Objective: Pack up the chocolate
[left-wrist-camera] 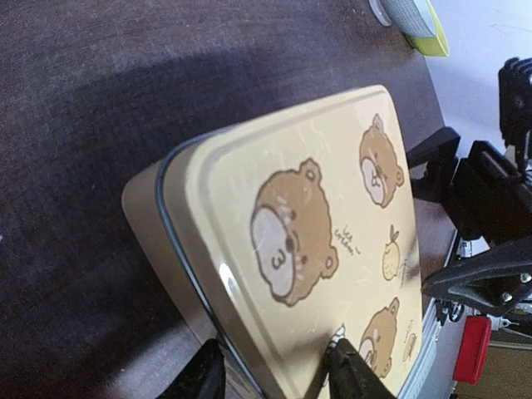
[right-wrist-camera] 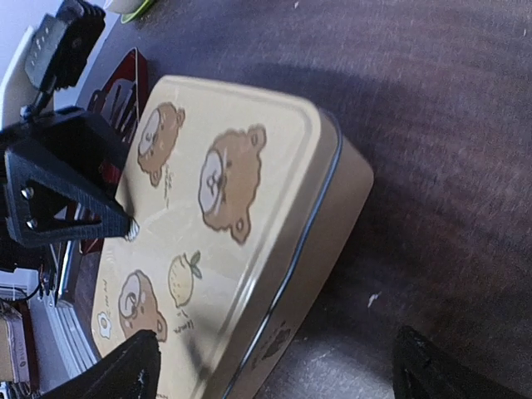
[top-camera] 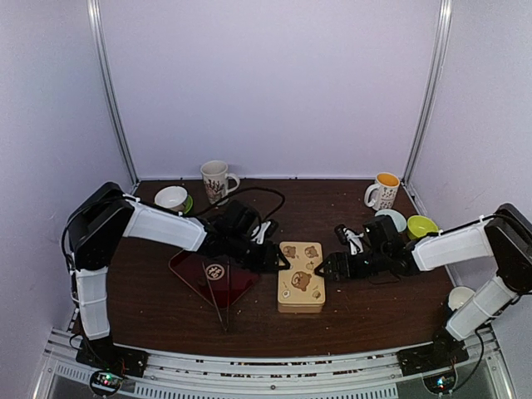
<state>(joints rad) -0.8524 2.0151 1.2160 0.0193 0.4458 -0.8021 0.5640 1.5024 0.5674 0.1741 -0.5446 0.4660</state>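
The tan rectangular metal tin (top-camera: 301, 278), printed with brown bears, lies shut at mid-table between the two arms. Its long axis runs from the near edge toward the back wall, so each arm meets one long side. No chocolate pieces show in any view, and whether they sit under the lid cannot be told. The left gripper (left-wrist-camera: 274, 376) is partway along the tin's left long side, its jaws moderately apart and astride the lid's rim. One fingertip (left-wrist-camera: 342, 366) rests on the lid's top and the other hangs outside the side wall, though a firm pinch cannot be confirmed. The right gripper (right-wrist-camera: 278, 378) faces the opposite long side from just beside it, jaws spread wide and holding nothing. Both arms are about equally near, but only the left visibly touches the tin. Any lifting of the lid would likely turn on that rim.
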